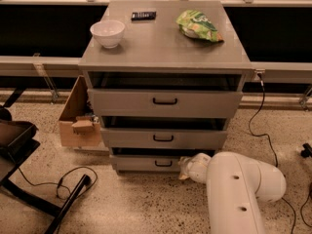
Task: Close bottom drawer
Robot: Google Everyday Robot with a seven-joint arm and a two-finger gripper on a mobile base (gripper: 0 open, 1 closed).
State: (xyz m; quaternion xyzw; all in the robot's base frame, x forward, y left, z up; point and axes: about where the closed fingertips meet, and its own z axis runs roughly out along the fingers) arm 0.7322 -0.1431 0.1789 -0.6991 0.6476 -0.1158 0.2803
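The bottom drawer is the lowest of three grey drawers in the cabinet, with a plain grey front and a small black handle. Its front stands slightly forward of the cabinet body, with a dark gap above it. My gripper is at the end of the white arm, low down at the right end of the bottom drawer's front, touching or very close to it. The arm covers the drawer's right end.
The two upper drawers also stand a little open. On the cabinet top are a white bowl, a black remote and a green chip bag. A cardboard box stands left; cables lie on the floor.
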